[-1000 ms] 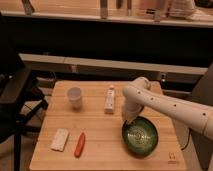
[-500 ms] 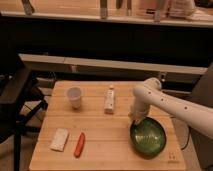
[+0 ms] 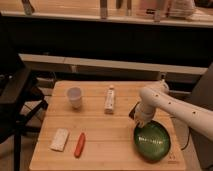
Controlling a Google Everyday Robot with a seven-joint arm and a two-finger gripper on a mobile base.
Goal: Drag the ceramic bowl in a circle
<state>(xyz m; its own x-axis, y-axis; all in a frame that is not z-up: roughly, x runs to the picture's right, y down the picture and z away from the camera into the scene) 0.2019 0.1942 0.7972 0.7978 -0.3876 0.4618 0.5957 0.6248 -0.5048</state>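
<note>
The ceramic bowl is a wide, shallow, glossy dark-green dish sitting at the right front of the wooden table. My white arm comes in from the right and bends down to it. The gripper hangs at the bowl's back-left rim, touching or just over the edge. Whether it holds the rim I cannot make out.
A small translucent white cup stands at the back left. A white bottle-like packet lies at the back centre. Near the front left lie a pale rectangular bar and an orange carrot-like stick. A dark chair stands left of the table.
The bowl has slid rightward and slightly toward the front along with the gripper at its rim. The arm has swung to the right with it.
</note>
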